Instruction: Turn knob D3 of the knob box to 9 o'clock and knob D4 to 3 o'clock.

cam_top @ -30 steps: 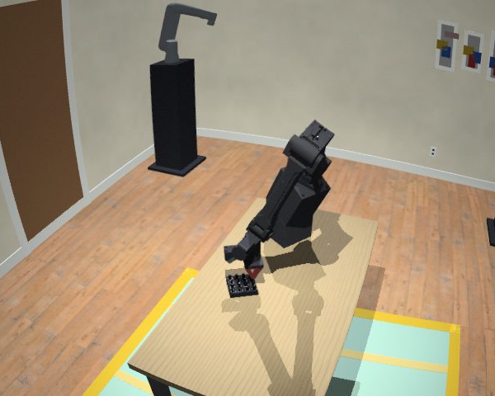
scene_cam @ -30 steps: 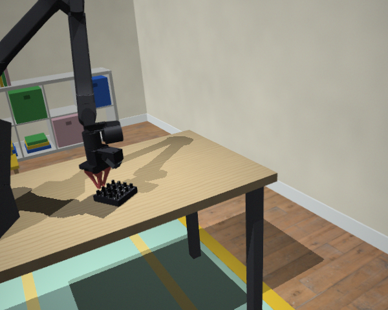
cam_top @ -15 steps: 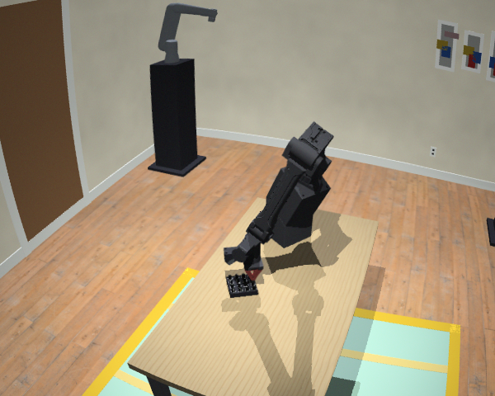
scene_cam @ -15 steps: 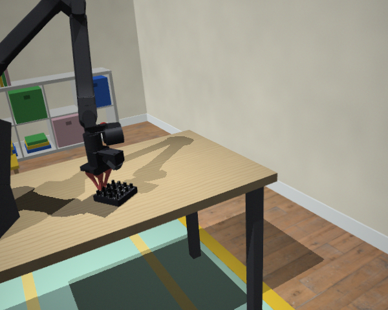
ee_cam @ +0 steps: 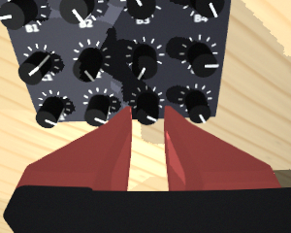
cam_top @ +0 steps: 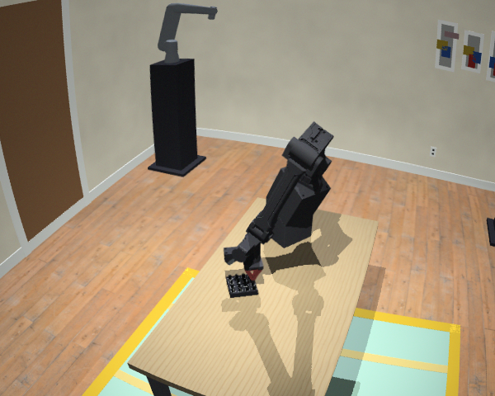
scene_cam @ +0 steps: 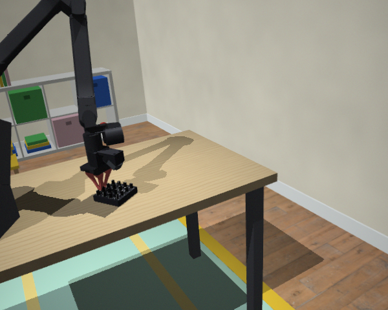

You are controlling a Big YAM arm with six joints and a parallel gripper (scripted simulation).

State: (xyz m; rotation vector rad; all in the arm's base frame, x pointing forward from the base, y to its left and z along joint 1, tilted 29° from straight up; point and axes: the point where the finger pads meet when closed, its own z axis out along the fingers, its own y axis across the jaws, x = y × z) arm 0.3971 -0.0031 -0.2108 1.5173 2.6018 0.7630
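The knob box [ee_cam: 116, 44] is seen on the desk [ee_cam: 262, 97], whose edges and corners are out of view. Knob D3 [ee_cam: 146, 111] is flanked by the parted red fingertips of the gripper [ee_cam: 147, 116]; contact cannot be told.

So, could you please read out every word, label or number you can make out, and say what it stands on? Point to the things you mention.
"B1", on the knob box [cam_top: 243, 293] [scene_cam: 107, 199] [ee_cam: 63, 38]
"B2", on the knob box
"B3", on the knob box
"B4", on the knob box
Other print on it is hidden or too small to read.
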